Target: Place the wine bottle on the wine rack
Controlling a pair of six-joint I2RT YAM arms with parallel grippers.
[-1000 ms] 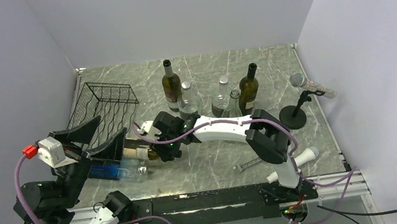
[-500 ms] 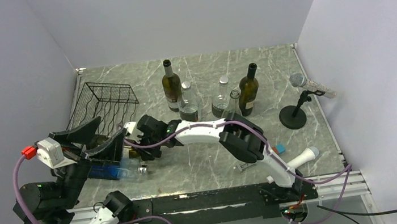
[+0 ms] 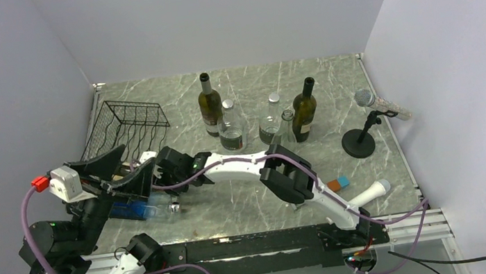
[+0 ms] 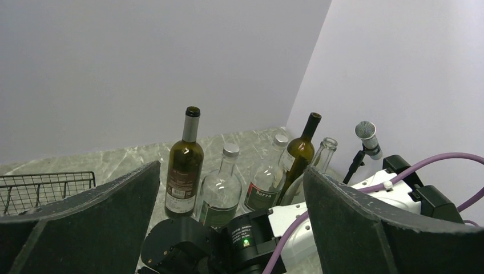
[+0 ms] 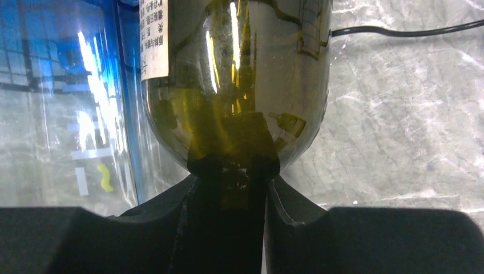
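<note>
The right gripper [image 5: 231, 171] pinches the neck of the wine bottle [image 5: 237, 74], which seems to lie on its side on the near part of the wine rack, just beside a blue bottle [image 5: 68, 85]. The left gripper [image 4: 231, 171] hangs above it, spread wide. To do this well, slide the bottle further onto the wine rack [image 3: 128, 123], then let go.

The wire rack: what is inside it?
The far part of the wine rack shows only bare wire. Its near end is partly covered by the open left gripper, but a blue bottle and part of the wine bottle can be seen lying there. The right gripper holds the wine bottle by its neck.
</note>
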